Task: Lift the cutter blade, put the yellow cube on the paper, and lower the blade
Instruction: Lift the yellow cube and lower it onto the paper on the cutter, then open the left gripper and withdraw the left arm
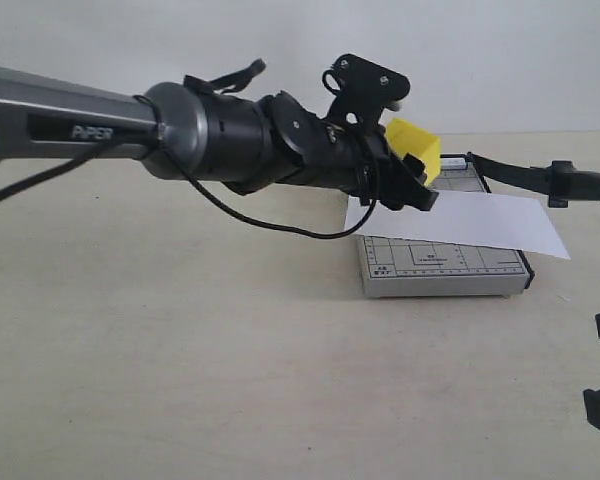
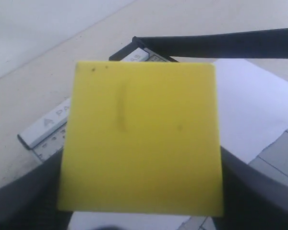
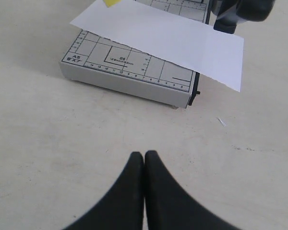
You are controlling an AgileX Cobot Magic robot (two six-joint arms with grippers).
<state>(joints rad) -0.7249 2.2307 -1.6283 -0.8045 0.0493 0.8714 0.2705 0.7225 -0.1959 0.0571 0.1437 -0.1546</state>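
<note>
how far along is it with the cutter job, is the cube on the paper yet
Done: the cutter blade looks lifted off the board, clear of the paper. In hand: the left gripper holds the yellow cube in the air over the paper, not yet set down. Left: place the cube, then lower the blade. The right gripper is shut and empty.
</note>
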